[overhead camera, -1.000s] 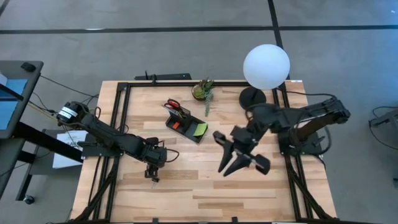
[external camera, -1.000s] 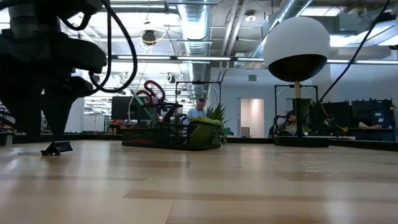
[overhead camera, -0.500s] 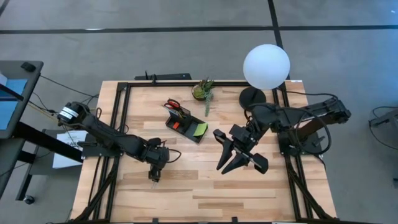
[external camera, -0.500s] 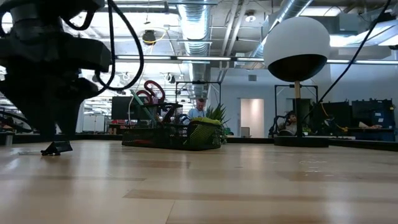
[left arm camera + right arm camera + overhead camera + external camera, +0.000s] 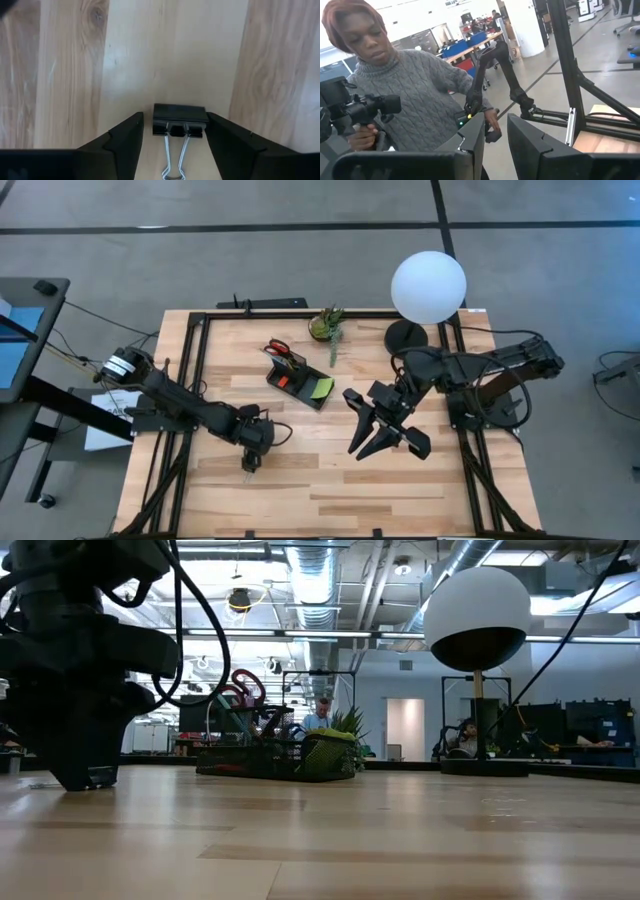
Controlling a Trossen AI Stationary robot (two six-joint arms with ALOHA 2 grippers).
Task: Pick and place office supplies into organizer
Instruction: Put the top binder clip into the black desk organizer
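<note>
Black binder clip (image 5: 179,121) lies flat on the wooden worktop (image 5: 300,500), towards its left front part, between the spread fingers (image 5: 127,137) of the left gripper (image 5: 175,135); neither finger touches it. Its long axis runs along the gripper's reach, black body away from the wrist, wire handles towards it. The organizer (image 5: 300,383) sits near the back middle, holding red-handled scissors (image 5: 278,348) and a lime-green sticky pad (image 5: 321,388). The right gripper (image 5: 365,430) hangs over the middle right, fingers slightly apart, empty.
</note>
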